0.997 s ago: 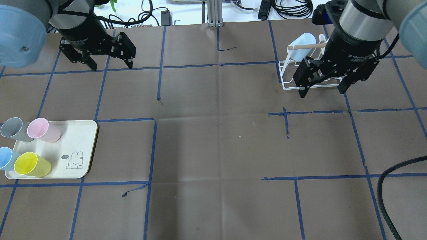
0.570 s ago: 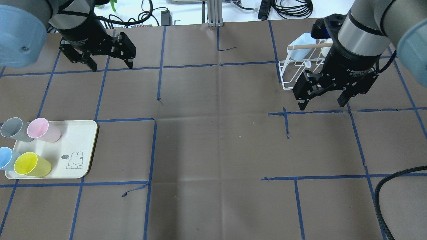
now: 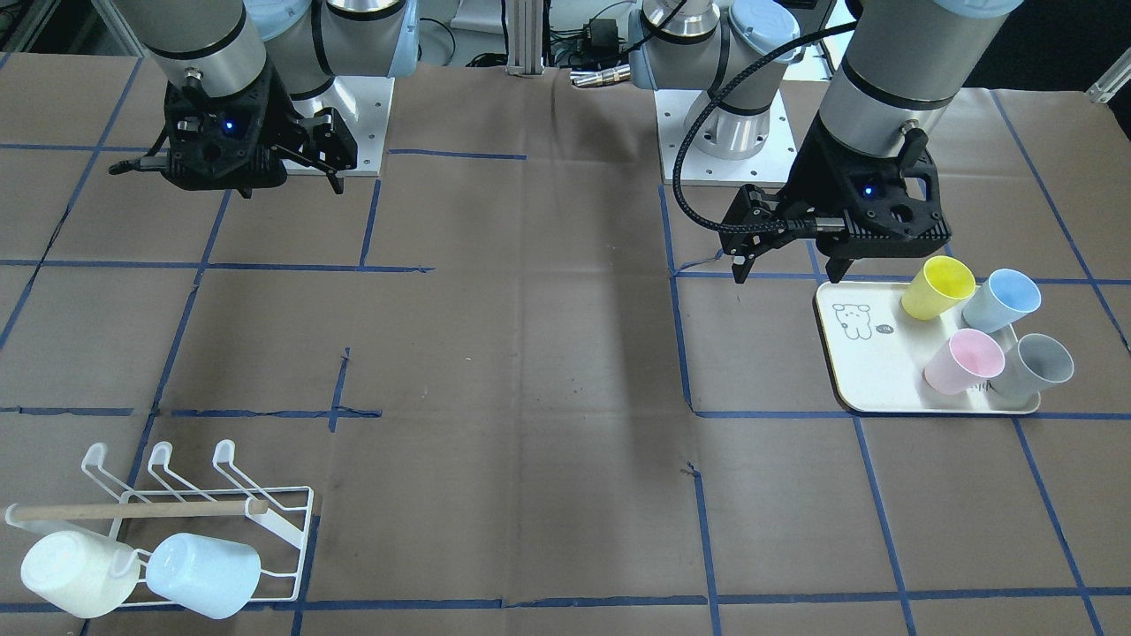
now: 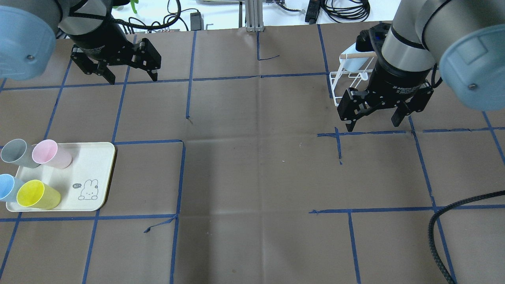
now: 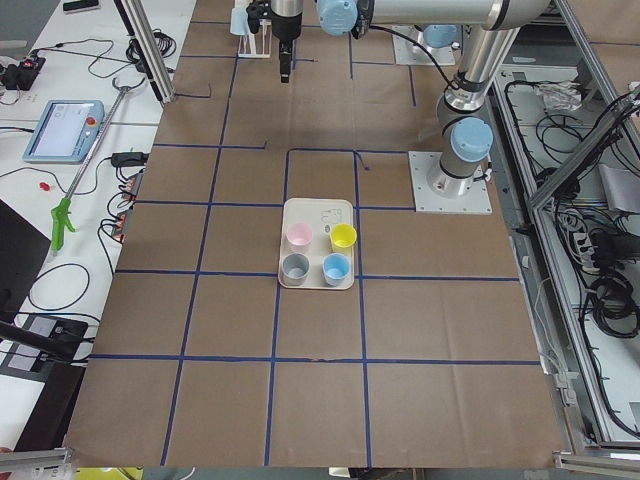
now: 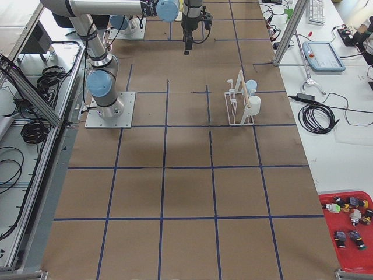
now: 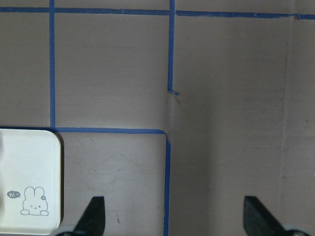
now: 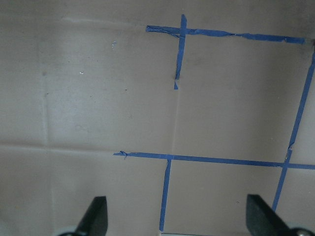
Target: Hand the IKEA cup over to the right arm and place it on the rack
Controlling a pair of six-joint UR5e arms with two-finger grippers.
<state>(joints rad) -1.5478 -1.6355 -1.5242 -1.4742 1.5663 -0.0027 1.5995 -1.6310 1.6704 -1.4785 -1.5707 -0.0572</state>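
Note:
Several cups stand on the cream rabbit tray (image 4: 92, 163): yellow (image 4: 35, 194), pink (image 4: 49, 154), grey (image 4: 15, 153) and blue (image 4: 7, 187). My left gripper (image 4: 132, 79) is open and empty, hovering well behind the tray; its fingertips (image 7: 96, 214) show over bare paper beside the tray corner (image 7: 29, 182). The white wire rack (image 3: 283, 521) with its wooden dowel holds a white cup (image 3: 75, 574) and a pale blue cup (image 3: 203, 574). My right gripper (image 4: 373, 125) is open and empty, just in front of the rack (image 4: 343, 83), which it partly hides.
Brown paper with blue tape lines covers the table (image 4: 256, 177). A black cable (image 4: 442, 232) hangs at the near right. Cables and an aluminium post (image 4: 252, 15) lie beyond the far edge.
My right gripper has moved away from the rack, toward the near side and a little left, still open. The left arm and the cups have not moved.

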